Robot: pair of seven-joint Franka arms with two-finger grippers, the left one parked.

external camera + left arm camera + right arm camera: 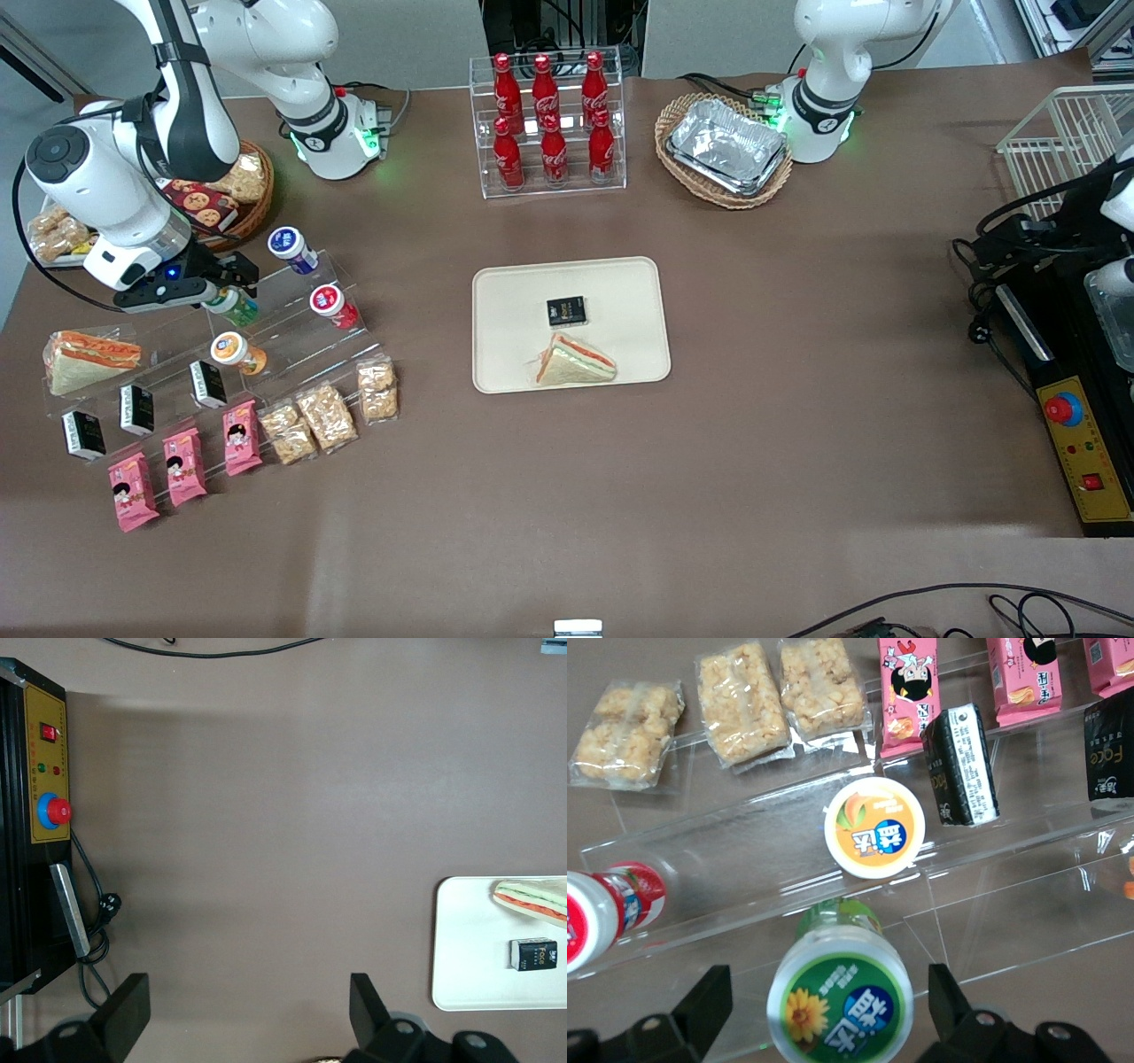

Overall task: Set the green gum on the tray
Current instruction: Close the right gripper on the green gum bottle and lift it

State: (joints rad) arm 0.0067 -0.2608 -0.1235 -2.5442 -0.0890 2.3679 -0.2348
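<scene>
The green gum [237,307] stands on the clear stepped shelf [292,341] at the working arm's end of the table; its white lid with green label faces the wrist camera [840,999]. My right gripper [226,288] is open around it [828,1005], one finger on each side of the lid with a gap on both sides. The cream tray [514,310] lies in the middle of the table, away from the shelf, and holds a sandwich [576,361] and a small black packet [566,311]. The tray's edge also shows in the left wrist view [469,948].
On the same shelf stand an orange gum [874,828], a red gum [602,908] and a blue gum [291,248], with black packets [963,766], pink snack packs [184,465] and nut bars [326,415] on the nearer steps. A cola rack [549,120] and a basket of foil trays [725,149] stand farther back.
</scene>
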